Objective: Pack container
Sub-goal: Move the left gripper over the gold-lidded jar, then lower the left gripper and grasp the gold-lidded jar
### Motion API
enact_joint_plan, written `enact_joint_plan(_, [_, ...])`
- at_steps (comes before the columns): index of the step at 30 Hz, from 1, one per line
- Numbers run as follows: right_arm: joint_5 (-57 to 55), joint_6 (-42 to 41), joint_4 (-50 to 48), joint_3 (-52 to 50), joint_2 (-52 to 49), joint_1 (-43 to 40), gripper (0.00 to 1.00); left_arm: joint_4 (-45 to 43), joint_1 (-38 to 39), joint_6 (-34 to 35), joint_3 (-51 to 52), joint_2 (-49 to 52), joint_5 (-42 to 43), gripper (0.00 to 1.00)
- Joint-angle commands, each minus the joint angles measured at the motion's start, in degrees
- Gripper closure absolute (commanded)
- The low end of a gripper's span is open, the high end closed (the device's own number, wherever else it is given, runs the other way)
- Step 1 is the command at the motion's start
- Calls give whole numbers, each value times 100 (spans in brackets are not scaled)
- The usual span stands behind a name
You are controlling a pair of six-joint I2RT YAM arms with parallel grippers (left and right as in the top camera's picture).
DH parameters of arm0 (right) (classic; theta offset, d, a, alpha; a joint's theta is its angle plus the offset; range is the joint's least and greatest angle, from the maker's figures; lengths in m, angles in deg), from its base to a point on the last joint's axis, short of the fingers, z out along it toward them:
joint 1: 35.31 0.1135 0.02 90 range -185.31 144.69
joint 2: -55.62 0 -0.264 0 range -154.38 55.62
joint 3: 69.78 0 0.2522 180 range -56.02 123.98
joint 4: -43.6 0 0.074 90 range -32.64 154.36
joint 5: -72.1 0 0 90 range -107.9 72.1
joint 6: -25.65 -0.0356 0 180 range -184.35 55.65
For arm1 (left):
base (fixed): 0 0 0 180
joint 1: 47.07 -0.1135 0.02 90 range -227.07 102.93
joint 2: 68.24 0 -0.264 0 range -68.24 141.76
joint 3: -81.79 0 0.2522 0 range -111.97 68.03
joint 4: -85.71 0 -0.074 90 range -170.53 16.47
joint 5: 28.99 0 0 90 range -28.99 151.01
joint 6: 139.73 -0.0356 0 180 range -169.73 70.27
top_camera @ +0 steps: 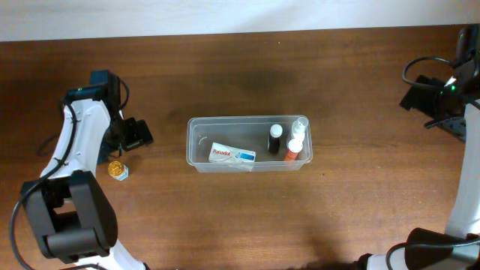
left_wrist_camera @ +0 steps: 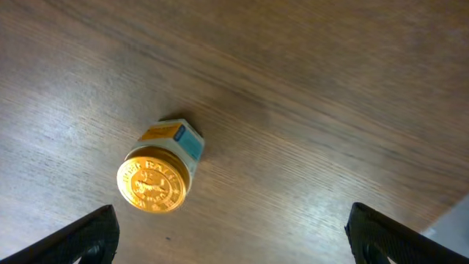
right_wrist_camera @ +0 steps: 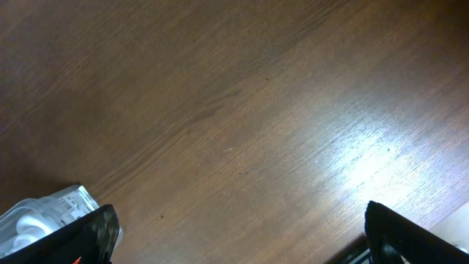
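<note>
— Well, where is the container sitting?
— The container [top_camera: 201,146] is sitting near the middle of the worktop [top_camera: 337,210], with its long side running left to right and its open side facing up.
— Is anything lying in it?
— A white Panadol box [top_camera: 232,155] is lying flat, left of centre. At the right end three small bottles are standing close together. A white-capped black bottle [top_camera: 276,139] is standing with an orange bottle [top_camera: 293,150] with a white cap just beside it. A clear bottle [top_camera: 299,125] is standing in the far right corner.
— What is resting outside it?
— A gold-lidded jar [top_camera: 117,170] is resting on the worktop well to the left of the container. Its lid is facing up, and a blue and yellow label is showing on its side.
— And the left tool?
— The left tool [top_camera: 141,136] is hanging near the jar without touching it. In the left wrist view its fingers are standing spread wide at the bottom corners, gripping nothing. The jar [left_wrist_camera: 155,181] is showing ahead of them, nearer the left finger.
— The right one?
— The right tool [top_camera: 412,96] is hovering near the far right edge, well apart from the container. Its wrist view is showing the fingers parted wide over bare wood, holding nothing. A bit of clear plastic is peeking in at the lower left, and I cannot tell what it is.
</note>
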Motion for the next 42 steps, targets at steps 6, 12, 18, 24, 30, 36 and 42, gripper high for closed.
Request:
enact_joint_plan(6, [-87,13,-4,85,61,-15,2,-590,-474,118,730,-85,-125,1])
enact_joint_plan(12, [-87,13,-4,85,61,-15,2,-780,-588,-315,841,-85,-35,1])
enact_joint_plan(18, [-87,13,-4,85,61,-15,2,-966,-575,-966,883,-79,466,1])
enact_joint_plan(24, [-87,13,-7,85,61,-15,2,-1340,-575,-1178,1174,-79,595,1])
enact_joint_plan(30, [-87,13,-7,85,61,-15,2,-1399,-575,-1178,1222,-72,595,1])
enact_joint_plan(36, [-87,13,-4,85,61,-15,2,-1414,-575,-1176,1228,24,608,1])
enact_joint_plan(42, [-87,13,-7,85,61,-15,2,-1416,-575,-1174,1228,275,702,16])
